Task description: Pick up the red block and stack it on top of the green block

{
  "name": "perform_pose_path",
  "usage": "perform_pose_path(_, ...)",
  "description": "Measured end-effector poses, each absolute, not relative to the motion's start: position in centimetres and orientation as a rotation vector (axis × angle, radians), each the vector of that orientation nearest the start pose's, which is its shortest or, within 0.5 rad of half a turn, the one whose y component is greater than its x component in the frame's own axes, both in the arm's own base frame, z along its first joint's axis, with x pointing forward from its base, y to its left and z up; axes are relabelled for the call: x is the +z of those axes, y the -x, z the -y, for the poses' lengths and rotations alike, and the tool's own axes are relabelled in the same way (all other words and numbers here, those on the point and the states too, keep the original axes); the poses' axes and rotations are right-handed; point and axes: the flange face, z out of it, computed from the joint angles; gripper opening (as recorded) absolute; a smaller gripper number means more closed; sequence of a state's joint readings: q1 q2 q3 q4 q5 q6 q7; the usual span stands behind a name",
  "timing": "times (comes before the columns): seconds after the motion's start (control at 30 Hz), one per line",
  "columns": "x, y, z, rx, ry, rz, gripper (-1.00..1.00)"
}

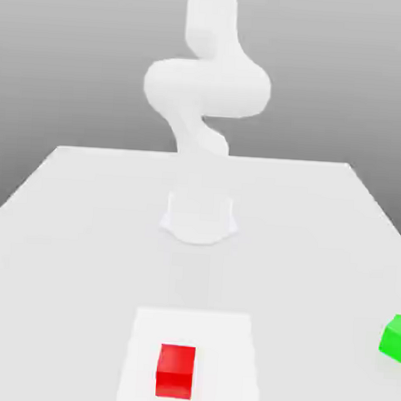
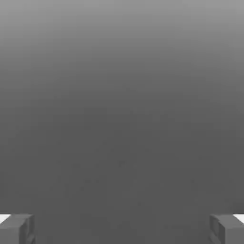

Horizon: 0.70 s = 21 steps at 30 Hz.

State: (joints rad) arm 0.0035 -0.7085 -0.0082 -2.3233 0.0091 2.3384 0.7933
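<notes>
The red block (image 1: 176,370) lies on the white table near its front edge, on a slightly brighter square patch (image 1: 229,339). The green block (image 1: 395,338) sits at the exterior view's right, partly cut off by the picture's edge. The two blocks are far apart. In the hand view my gripper (image 2: 122,229) is open: its two grey fingertips (image 2: 17,228) stand wide apart with nothing between them, and only plain grey background lies beyond. The white arm (image 1: 206,87) rises from its base and leaves the exterior view at the top, well above both blocks.
The arm's round base (image 1: 199,216) stands on the table (image 1: 68,229) behind the blocks. The table's far edge runs across the middle of the exterior view, with grey background beyond it.
</notes>
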Motion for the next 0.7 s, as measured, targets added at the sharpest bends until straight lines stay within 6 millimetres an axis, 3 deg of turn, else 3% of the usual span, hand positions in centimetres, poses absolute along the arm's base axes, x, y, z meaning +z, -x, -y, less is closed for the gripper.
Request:
perform_pose_path(0.17,57.9,-43.8,0.7,-0.739,2.578,-1.102,0.00)
perform_pose_path(0.33,48.2,-47.2,1.0,-0.548,2.662,-1.150,0.00)
perform_pose_path(0.5,38.1,-48.5,1.2,-0.353,2.740,-1.199,0.00)
perform_pose_path(0.7,26.4,-47.2,1.7,-0.117,2.827,-1.258,0.00)
